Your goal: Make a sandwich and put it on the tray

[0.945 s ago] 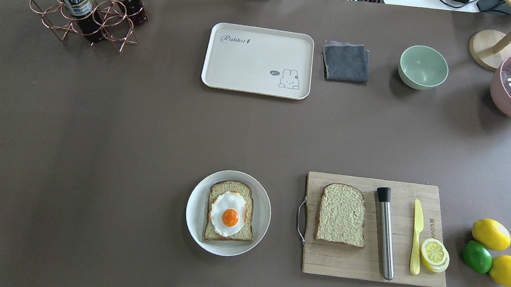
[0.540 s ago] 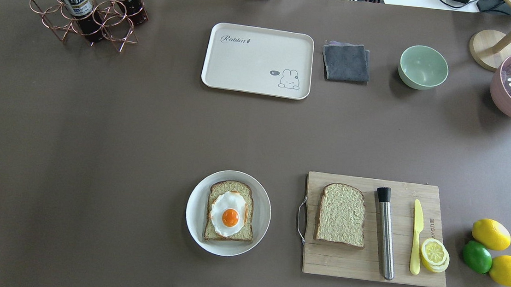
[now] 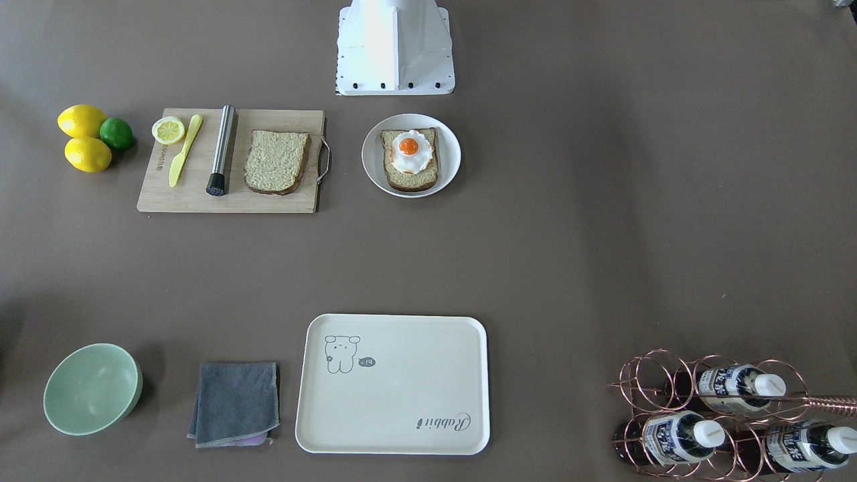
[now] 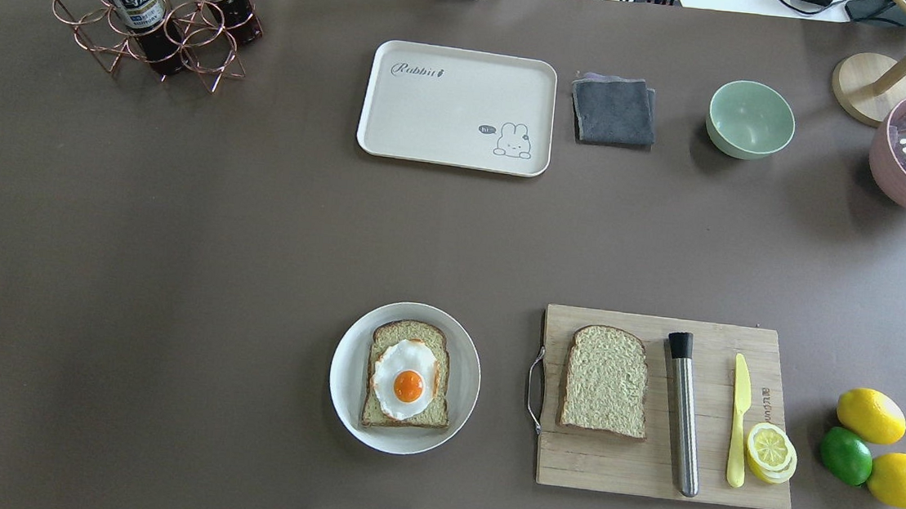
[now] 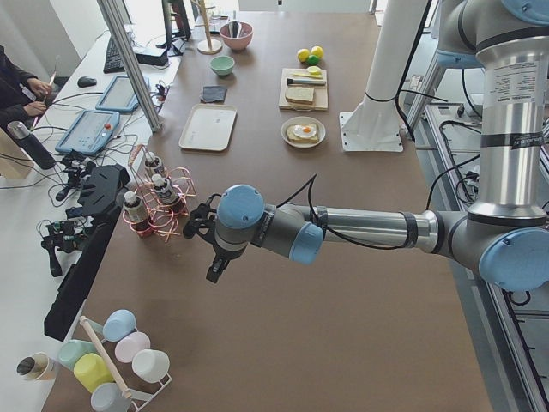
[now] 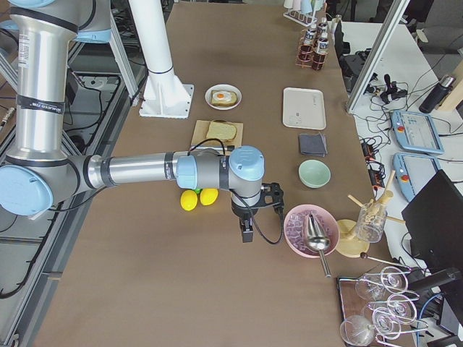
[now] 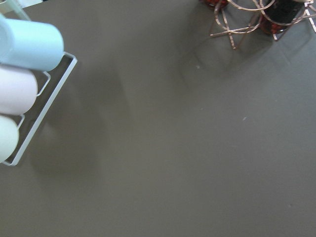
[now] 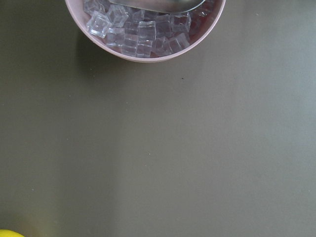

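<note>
One bread slice with the fried egg (image 4: 407, 383) on top lies on a round white plate (image 4: 345, 376) near the robot's base. The second bread slice (image 4: 606, 380) lies flat on the wooden cutting board (image 4: 647, 472). The cream tray (image 4: 449, 115) is empty at the table's far side. My left gripper (image 5: 213, 270) hangs over bare table near the bottle rack, seen only in the exterior left view. My right gripper (image 6: 247, 235) hangs near the pink ice bowl, seen only in the exterior right view. I cannot tell whether either is open or shut.
On the board lie a steel muddler (image 4: 683, 414), a yellow knife (image 4: 739, 419) and lemon slices (image 4: 770, 451). Lemons and a lime (image 4: 845, 454) sit right of it. A grey cloth (image 4: 613, 110), green bowl (image 4: 750, 119), pink ice bowl (image 4: 890, 174) and bottle rack (image 4: 154, 11) line the far edge.
</note>
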Controlling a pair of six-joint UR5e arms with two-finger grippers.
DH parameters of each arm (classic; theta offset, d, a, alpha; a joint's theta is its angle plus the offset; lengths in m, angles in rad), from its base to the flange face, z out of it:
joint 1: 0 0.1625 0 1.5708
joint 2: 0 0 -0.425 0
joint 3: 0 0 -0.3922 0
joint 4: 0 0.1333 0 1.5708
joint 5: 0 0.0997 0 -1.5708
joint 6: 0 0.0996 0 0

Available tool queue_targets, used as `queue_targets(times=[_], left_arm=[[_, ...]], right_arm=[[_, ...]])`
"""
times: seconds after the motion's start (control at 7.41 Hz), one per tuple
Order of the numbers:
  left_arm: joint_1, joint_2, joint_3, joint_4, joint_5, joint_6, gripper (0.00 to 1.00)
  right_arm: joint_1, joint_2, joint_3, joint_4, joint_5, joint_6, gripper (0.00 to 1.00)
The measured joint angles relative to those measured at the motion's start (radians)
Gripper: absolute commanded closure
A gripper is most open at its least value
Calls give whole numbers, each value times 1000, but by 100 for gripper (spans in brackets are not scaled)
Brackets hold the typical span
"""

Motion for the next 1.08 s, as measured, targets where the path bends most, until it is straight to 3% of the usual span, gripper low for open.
queue_targets(times=[0.27, 0.54, 1.08], left_arm=[[53, -15, -43, -58, -61, -106, 0], [149, -6, -90, -150, -65, -301, 2], [336, -16, -155, -310, -45, -731, 2]], right_arm=[[-14, 8, 15, 19, 63, 40, 0], [-81, 10, 34, 65, 72, 74, 0], [-322, 10, 42, 391, 36, 635, 1]])
